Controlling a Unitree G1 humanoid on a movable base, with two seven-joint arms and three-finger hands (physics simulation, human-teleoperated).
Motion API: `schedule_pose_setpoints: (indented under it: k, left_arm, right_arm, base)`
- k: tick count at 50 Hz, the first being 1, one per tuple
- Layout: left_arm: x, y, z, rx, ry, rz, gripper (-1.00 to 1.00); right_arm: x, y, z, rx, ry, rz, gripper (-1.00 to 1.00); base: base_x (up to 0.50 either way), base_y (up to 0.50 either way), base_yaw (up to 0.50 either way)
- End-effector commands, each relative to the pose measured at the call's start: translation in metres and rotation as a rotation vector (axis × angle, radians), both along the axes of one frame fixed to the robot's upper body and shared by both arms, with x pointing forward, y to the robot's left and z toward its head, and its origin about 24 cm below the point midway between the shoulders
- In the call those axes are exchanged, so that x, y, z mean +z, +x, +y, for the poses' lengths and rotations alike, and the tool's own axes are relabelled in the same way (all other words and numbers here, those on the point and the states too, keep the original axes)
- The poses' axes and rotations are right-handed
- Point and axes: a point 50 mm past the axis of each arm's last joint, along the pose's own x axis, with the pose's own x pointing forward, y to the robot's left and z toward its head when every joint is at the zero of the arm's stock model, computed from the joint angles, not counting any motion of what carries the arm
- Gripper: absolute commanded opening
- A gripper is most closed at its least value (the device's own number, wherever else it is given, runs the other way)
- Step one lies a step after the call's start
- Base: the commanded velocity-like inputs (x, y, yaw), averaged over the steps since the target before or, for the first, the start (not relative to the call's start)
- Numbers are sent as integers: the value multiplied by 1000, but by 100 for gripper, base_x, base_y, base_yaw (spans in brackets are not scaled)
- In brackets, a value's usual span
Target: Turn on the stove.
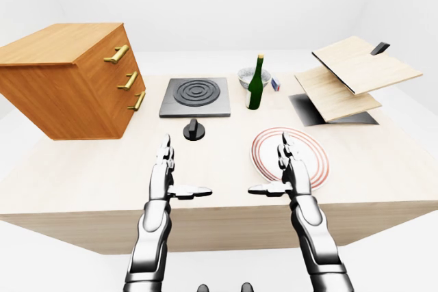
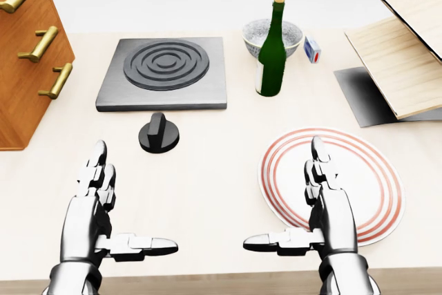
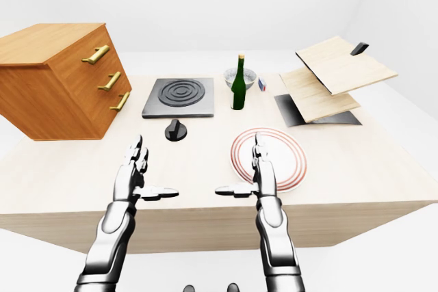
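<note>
- Drawer cabinet (image 2: 24,67): one, wooden, at the far left of the head view, standing on the desk (image 2: 207,177); three brass handles (image 2: 43,43) show on its face, stacked one below another.
- Left robot hand (image 2: 103,212): one, low left in the head view, fingers stretched flat toward the top of the view, thumb pointing inward to the right; open, holding nothing, above bare desk.
- Stove (image 2: 164,72): one, a dark grey square plate with concentric rings, just right of the cabinet, in the upper middle-left of the head view.
- Stove knob (image 2: 159,133): one, black, round with a raised bar, on the desk just below the stove's lower edge; it lies between the stove and the left robot hand, apart from the fingertips. Nothing stands between hand and knob.
- Green bottle (image 2: 271,50): one, upright, pale cap, right of the stove.
- Bowl (image 2: 273,34): one, grey, directly behind the bottle and partly hidden by it.
- Small box (image 2: 312,49): one, blue and white, just right of the bowl.
- Plate (image 2: 366,184): one, white with red rings, lower right of the head view.
- Right robot hand (image 2: 321,205): one, open, fingers straight, thumb pointing left; it overlaps the plate's left part, gripping nothing.
- Wooden boards (image 1: 356,73): two, tilted, stacked at the far right over one dark flat sheet (image 1: 304,109).
</note>
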Motion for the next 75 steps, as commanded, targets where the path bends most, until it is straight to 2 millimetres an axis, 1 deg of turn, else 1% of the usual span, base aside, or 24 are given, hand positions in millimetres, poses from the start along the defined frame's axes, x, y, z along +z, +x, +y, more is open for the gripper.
schedule_pose_setpoints:
  k: [1, 7, 20, 24, 25, 30, 44, 57, 61, 66, 71, 74, 75]
  left_arm:
    - [-1, 3, 7, 28, 31, 18, 100]
    - [-4, 4, 8, 25, 36, 16, 100]
    - [-3, 3, 8, 18, 29, 19, 100]
    - [-5, 3, 9, 19, 26, 20, 100]
    - [-4, 3, 9, 20, 25, 20, 100]
    - [-5, 3, 9, 21, 22, 22, 100]
    - [-2, 5, 14, 52, -2, 24, 100]
    - [-5, 7, 17, 65, -14, 29, 100]
    - [-3, 7, 17, 68, -15, 29, 100]
    - [3, 11, 23, 86, 7, 3, 100]
    - [3, 10, 21, 83, 5, 5, 100]
    - [1, 10, 21, 82, 5, 6, 100]
    - [1, 10, 21, 81, 5, 6, 100]
  right_arm:
    - [-3, 2, -7, -19, 3, 30, 100]
    - [-4, 2, -7, -17, 3, 31, 100]
    - [-4, 2, -5, -5, -2, 29, 100]
    - [-2, 0, -3, 34, 0, 19, 100]
    - [0, -3, -1, 69, 8, -6, 100]
    - [-2, -2, -2, 56, -12, 3, 100]
    - [-2, -2, -2, 58, -13, 3, 100]
    - [-2, -3, -1, 63, -15, 4, 100]
    - [-2, -3, 1, 67, -14, 6, 100]
    - [-1, -3, 1, 52, -23, 4, 100]
    - [-2, -3, 1, 51, -25, 7, 100]
    - [-1, -3, 3, 81, -13, 9, 100]
    - [1, -6, 5, 124, 1, -5, 100]
  base:
    - [0, 0, 0]
    - [0, 0, 0]
    - [0, 0, 0]
    - [0, 0, 0]
    - [17, 0, 0]
    - [48, -12, 0]
    - [50, -12, 0]
    - [50, -12, 0]
    - [50, -5, 0]
    - [5, 0, 0]
    - [0, 0, 0]
    - [0, 0, 0]
    - [0, 0, 0]
